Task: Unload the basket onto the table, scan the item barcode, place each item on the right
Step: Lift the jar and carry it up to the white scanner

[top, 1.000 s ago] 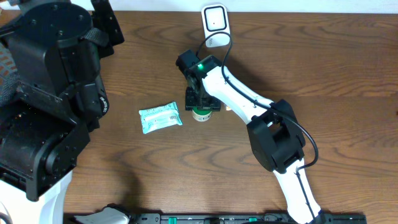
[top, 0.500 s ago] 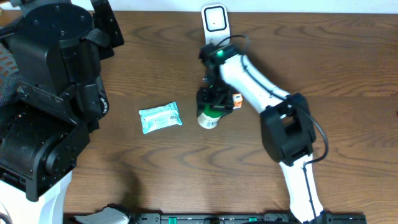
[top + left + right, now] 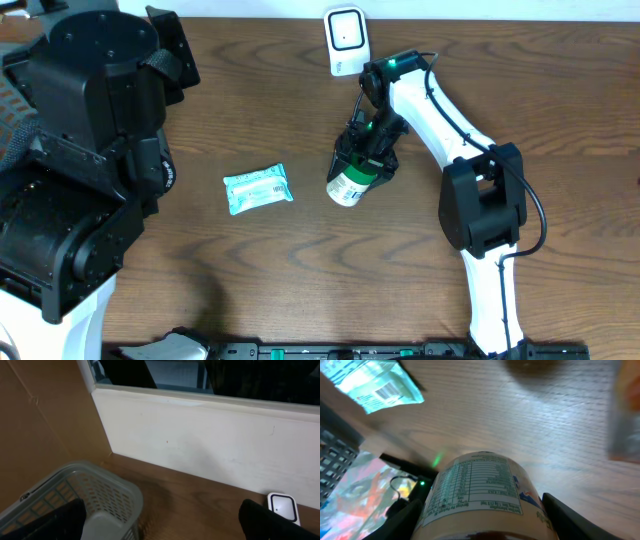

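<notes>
The bottle [image 3: 346, 189] sits in front of the scanner [image 3: 345, 40] and a little apart from it, tilted, with its base pointing away from the scanner. The right gripper [image 3: 358, 170] has its fingers closed around the bottle's sides. From the right wrist, a panel of fine print on the white label faces the camera and no barcode shows there. Whether the base is clear of the table [image 3: 560, 110] I cannot tell.

The likeliest failure is a missed read: if the code lies on a side turned away from the scanner's window, bringing the bottle closer achieves nothing until the wrist rolls it round. The body is round and smooth, so a turn in the grip could let it twist or slip out. The scanner stands upright at the table's far edge, and a hasty approach could knock it over.

A teal packet [image 3: 258, 188] lies flat further from the scanner, off to the bottle's side, with its own printed code visible from the right wrist — it could be picked up instead if it strays near the window.

The left gripper [image 3: 162, 522] hangs well off to the scanner's side, fingers spread wide and empty. Below it is a grey basket [image 3: 107, 492] — its inside is too little seen to say what it holds
</notes>
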